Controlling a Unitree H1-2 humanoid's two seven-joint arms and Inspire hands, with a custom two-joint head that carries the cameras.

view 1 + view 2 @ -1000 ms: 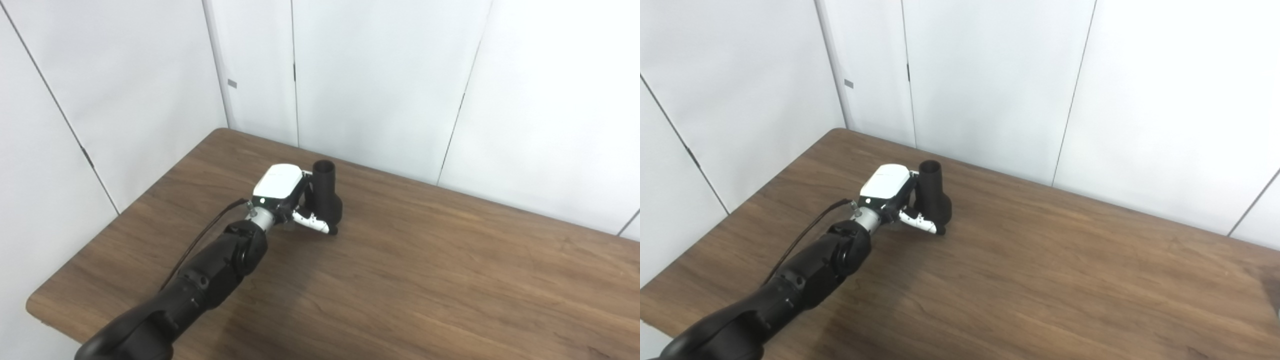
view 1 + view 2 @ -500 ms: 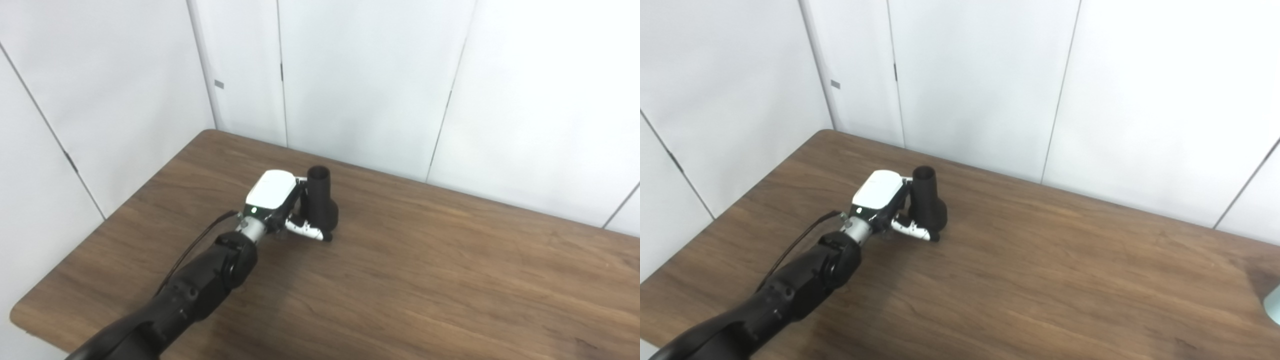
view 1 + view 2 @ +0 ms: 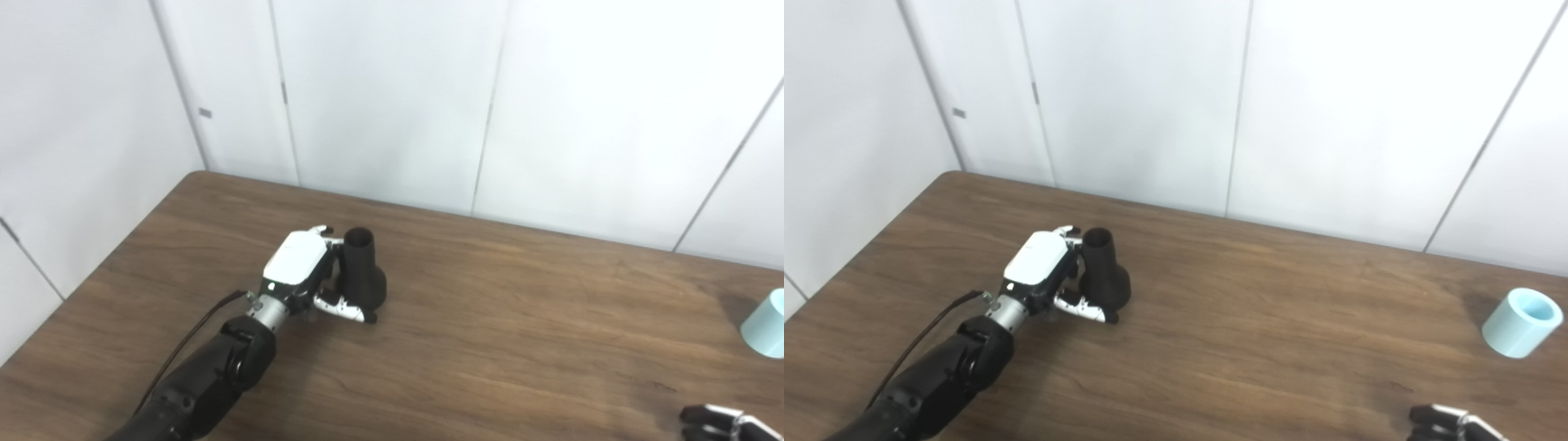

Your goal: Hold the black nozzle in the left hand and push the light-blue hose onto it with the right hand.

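At the bottom edge only the fingertips of the right hand [image 3: 1448, 424] show, so whether it is open or closed cannot be told. The dark wood-grain table [image 3: 1274, 343] spreads beyond. The left hand [image 3: 1044, 275] is wrapped around the upright black nozzle [image 3: 1104, 269], which seems to stand on the wood. Well apart, at the right, the light-blue hose [image 3: 1522, 321] sits. White wall panels [image 3: 1133, 92] close the room behind.

Nozzle [image 3: 1102, 275] upright on table [image 3: 1274, 343] left, hose [image 3: 1522, 322] far right.
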